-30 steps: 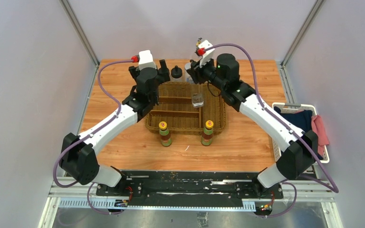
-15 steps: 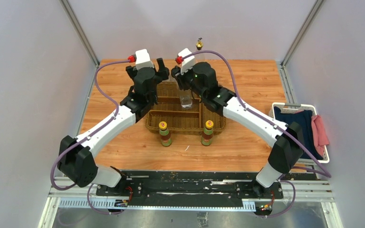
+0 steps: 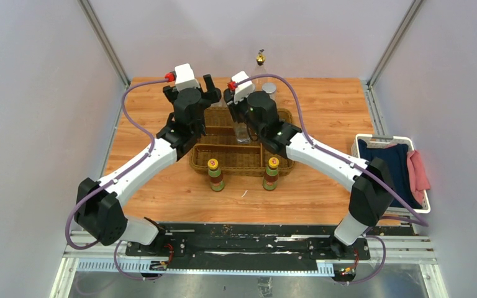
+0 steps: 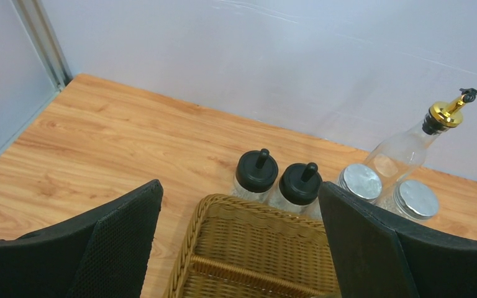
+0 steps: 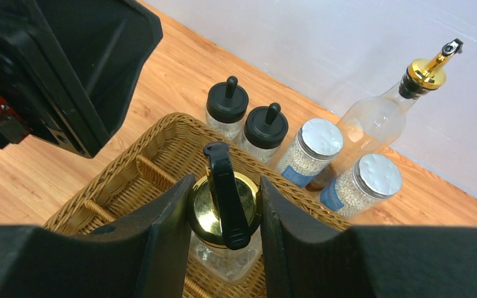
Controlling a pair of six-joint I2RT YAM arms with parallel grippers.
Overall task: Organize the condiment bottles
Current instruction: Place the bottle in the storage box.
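Clamping the gold neck of a tall clear bottle (image 5: 223,257), the right gripper (image 5: 223,214) hangs over the wicker basket (image 5: 155,133). Its two black fingers (image 5: 168,236) press against either side of the collar, and the black pour spout pokes up between them. The bottle's glass body hangs straight below the gripper, inside the basket's rim. Whether its base touches the basket floor cannot be told.

Just beyond this gripper, outside the far rim on the table (image 5: 180,68), two black-capped bottles (image 5: 227,102) stand side by side. Ahead and to the right of the gripper sit two grey-lidded jars (image 5: 320,139) filled with pale grains. Behind them the second gold-topped bottle (image 5: 379,118) stands upright near the back wall.

The left gripper (image 4: 236,248) is spread wide with nothing between its fingers (image 4: 118,242). It hovers over the basket's far left part, just left of the right gripper. Ahead of it and slightly right is the black-capped pair, with the jars and the second gold-topped bottle farther right.

In the top view, two yellow-capped bottles (image 3: 215,174) stand upright on the table at the basket's near edge. They are behind both grippers, toward the arm bases, and well apart from each other. A white bin (image 3: 372,136) holding cloths (image 3: 388,155) sits far to the right of the right gripper, off the table's edge.
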